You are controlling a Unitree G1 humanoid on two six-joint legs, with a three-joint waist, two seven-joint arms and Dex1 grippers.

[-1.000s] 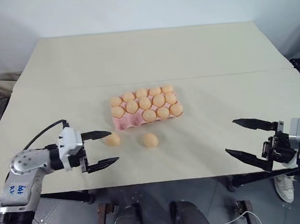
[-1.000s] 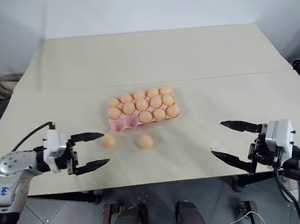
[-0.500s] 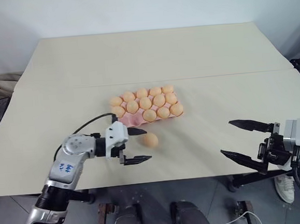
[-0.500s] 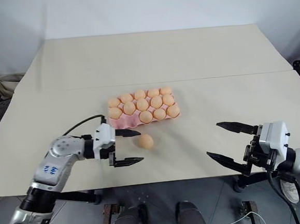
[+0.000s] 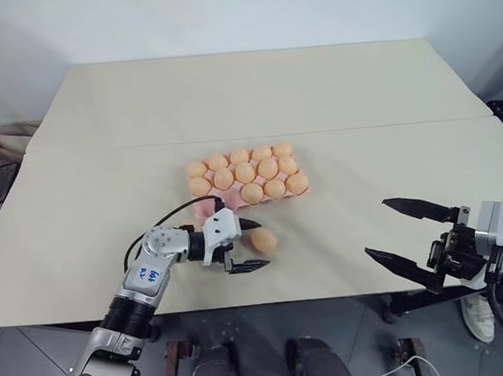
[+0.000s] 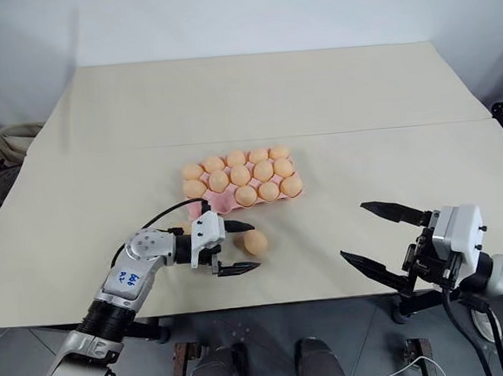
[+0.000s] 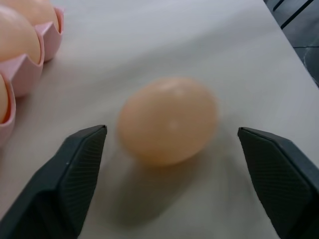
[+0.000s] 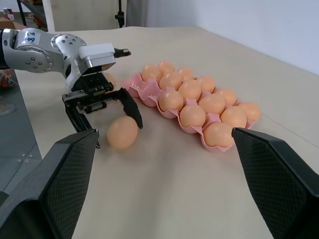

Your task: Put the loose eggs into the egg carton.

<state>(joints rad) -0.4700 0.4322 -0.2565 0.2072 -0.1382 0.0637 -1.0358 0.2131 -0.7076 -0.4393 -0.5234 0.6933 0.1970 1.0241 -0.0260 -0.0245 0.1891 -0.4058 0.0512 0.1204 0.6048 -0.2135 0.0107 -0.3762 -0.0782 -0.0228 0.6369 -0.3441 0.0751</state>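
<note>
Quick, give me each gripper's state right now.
Left gripper: open, fingers either side of a loose egg on the table, not gripping it.
Right gripper: open, holding nothing.

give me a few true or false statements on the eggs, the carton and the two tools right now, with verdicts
1. The left tool has its fingers on either side of a loose egg lying on the table. True.
2. That egg is lifted clear of the table. False: it lies on the tabletop, and the fingers stand apart from it in the left wrist view.
3. The right tool holds an egg. False: its fingers are spread wide with nothing between them, off to the right of the egg carton.
4. The carton's near left corner has an open cup. True.
5. The carton is blue. False: it is pink.
</note>
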